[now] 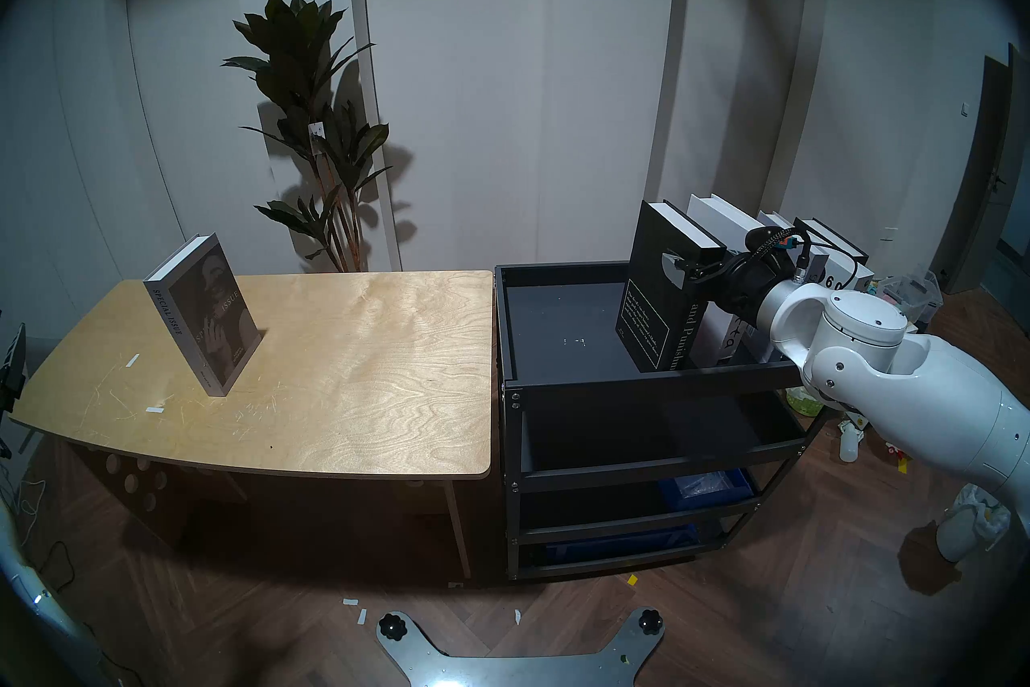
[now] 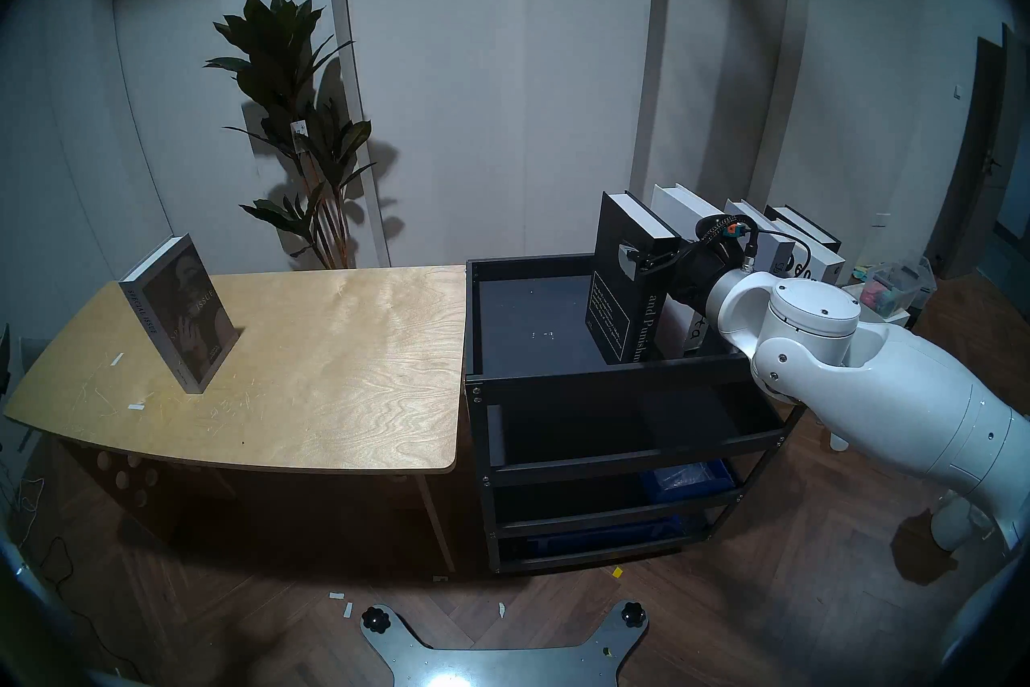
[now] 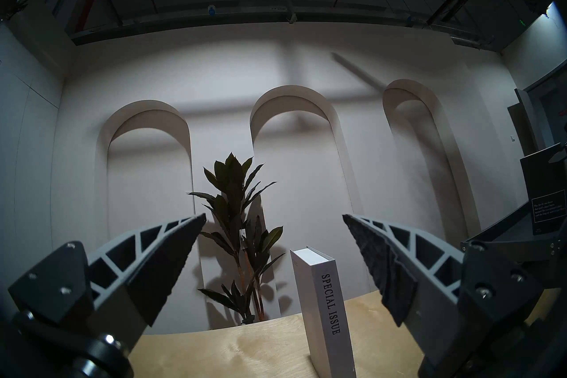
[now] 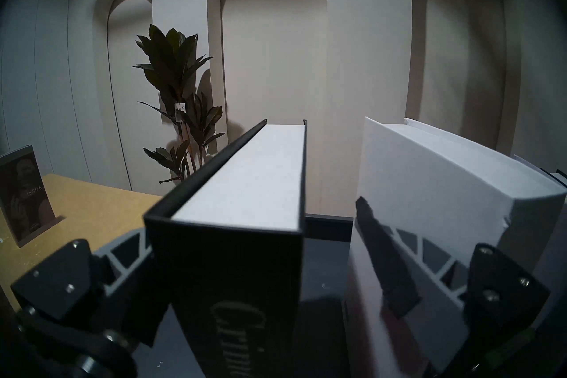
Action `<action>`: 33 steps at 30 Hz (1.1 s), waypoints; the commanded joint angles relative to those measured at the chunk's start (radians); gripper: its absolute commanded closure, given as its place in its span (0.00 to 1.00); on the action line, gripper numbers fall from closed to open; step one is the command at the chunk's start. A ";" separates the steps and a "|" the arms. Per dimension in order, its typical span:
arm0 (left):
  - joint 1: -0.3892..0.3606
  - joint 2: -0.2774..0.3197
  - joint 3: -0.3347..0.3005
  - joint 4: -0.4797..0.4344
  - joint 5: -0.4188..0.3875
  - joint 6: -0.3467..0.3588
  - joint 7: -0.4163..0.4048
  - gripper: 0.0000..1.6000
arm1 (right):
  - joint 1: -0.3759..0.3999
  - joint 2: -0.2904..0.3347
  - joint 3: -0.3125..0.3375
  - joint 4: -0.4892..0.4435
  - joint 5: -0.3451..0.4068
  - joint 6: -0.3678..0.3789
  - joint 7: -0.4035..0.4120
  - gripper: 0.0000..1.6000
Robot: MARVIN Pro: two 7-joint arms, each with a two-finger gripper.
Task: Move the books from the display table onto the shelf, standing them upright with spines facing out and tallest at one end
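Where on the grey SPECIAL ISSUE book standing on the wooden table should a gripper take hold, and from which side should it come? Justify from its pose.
Grip the SPECIAL ISSUE book across its thickness, one finger on each cover, near the upper spine. It stands upright on the display table, spine turned toward the robot's left, facing the open left gripper. A level approach from that side probably suits best.

The right arm is glossy white with rounded joint housings dotted by small screws, ending in a black wrist. A braided black cable with an orange-and-teal plug loops at the wrist's 12 o'clock. Each gripper has grey trussed fingers with dark ridged pads on black screwed brackets.
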State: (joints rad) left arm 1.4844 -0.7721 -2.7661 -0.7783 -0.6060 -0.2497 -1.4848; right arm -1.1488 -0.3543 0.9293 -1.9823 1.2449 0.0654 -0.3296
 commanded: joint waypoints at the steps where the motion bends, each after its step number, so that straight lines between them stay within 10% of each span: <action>1: -0.004 0.018 -0.002 -0.015 -0.001 -0.003 0.001 0.00 | 0.016 0.020 0.030 -0.027 0.003 -0.024 -0.002 0.00; 33: -0.011 0.007 0.002 -0.026 -0.008 0.004 0.001 0.00 | -0.088 0.218 0.312 -0.226 0.193 -0.230 -0.165 0.00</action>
State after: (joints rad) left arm 1.4837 -0.7735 -2.7669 -0.7787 -0.6059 -0.2488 -1.4848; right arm -1.1789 -0.1722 1.2038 -2.1805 1.4136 -0.1288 -0.4691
